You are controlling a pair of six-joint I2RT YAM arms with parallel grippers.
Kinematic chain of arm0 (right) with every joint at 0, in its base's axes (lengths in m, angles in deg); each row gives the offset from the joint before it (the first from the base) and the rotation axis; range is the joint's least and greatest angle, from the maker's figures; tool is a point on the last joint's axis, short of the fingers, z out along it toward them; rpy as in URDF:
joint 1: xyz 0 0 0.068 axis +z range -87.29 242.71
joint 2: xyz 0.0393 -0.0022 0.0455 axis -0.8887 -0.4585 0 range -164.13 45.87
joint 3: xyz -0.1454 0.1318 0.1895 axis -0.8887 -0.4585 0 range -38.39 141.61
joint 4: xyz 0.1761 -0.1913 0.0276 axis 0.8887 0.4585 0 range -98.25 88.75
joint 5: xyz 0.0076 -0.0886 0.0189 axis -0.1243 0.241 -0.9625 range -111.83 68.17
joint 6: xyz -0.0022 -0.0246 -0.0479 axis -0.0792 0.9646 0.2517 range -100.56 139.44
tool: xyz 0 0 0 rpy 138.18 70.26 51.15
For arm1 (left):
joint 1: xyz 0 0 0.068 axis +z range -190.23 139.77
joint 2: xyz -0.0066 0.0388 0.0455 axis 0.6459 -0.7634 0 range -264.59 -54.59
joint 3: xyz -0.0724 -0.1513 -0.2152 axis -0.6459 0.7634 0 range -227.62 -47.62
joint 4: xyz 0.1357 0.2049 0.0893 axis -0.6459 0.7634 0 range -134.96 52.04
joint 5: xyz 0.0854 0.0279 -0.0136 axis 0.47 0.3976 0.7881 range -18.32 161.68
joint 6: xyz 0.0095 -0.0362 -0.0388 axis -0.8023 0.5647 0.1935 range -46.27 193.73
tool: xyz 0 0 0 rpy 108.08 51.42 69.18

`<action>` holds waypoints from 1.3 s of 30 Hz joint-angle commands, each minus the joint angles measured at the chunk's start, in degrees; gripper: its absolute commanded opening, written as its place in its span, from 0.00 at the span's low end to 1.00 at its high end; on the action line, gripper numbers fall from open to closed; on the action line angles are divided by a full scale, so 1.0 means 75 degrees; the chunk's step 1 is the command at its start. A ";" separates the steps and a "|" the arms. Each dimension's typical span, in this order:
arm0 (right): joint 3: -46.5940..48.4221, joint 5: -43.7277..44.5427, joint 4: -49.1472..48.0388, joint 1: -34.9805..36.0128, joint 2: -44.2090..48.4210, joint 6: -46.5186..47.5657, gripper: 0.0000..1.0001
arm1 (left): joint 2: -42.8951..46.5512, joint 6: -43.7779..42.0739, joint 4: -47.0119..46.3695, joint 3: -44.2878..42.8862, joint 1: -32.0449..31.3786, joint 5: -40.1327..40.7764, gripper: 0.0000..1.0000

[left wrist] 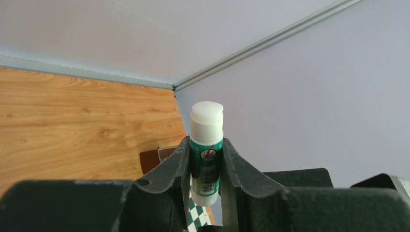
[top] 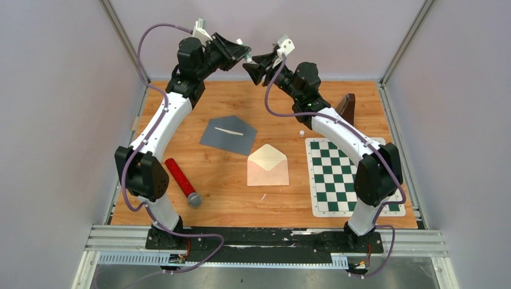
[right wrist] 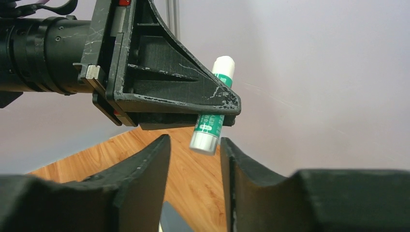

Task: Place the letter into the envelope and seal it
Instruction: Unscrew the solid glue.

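Far left on the counter lies a red cylinder with a grey tip, off the work. Above it the left arm is raised toward the back wall, and the left gripper has its fingers clenched on the middle of a green-and-white glue stick, which stands upright between them. The right gripper faces it from close by. Its fingers are released and parted, with the stick's lower end already between their tips.

This looks like a mid-air handover or an uncapping, and the risk lies there. If the left fingers let go before the right ones close, the stick drops from high up and rolls. If the right arm comes in off line, finger meets finger and knocks the stick askew. (I cannot tell whether the white top is a cap or bare glue; bare glue would smear whatever it brushes.)

Below lie two envelopes, both flat with flaps open: a grey envelope to the left and a cream envelope nearer the arms. A pale strip crosses the grey one's mouth, but whether it is a sheet's edge or gum I cannot tell. No loose letter shows anywhere, so it may already be inside one; gluing before confirming that would spoil the seal.

Right of these are a small white bit, a checkered mat and a brown object.
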 commanded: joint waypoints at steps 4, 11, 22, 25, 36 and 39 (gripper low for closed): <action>0.0459 0.0047 -0.0242 0.0016 -0.0111 -0.0185 0.38 | 0.0344 0.0044 -0.0209 -0.0301 -0.0003 -0.0008 0.00; 0.0690 0.0148 -0.0073 0.0015 -0.0295 -0.0233 0.31 | 0.0333 -0.0007 -0.0257 -0.0286 -0.0003 -0.0071 0.00; 0.0836 0.0096 0.0220 0.0015 -0.0446 -0.0233 0.35 | 0.0298 -0.0014 -0.0306 -0.0287 -0.0003 -0.0130 0.00; 0.0879 0.0053 0.0284 0.0017 -0.0471 -0.0261 0.36 | 0.0298 -0.0023 -0.0318 -0.0283 -0.0003 -0.0136 0.00; 0.0796 -0.0051 0.0367 -0.0013 -0.0299 -0.0165 0.00 | 0.0287 -0.0604 -0.0109 -0.0260 0.0000 -0.0032 0.19; 0.0839 -0.0397 0.0924 -0.0213 -0.0128 -0.0002 0.00 | 0.0398 -0.1761 0.0035 0.0021 0.0165 -0.0221 0.56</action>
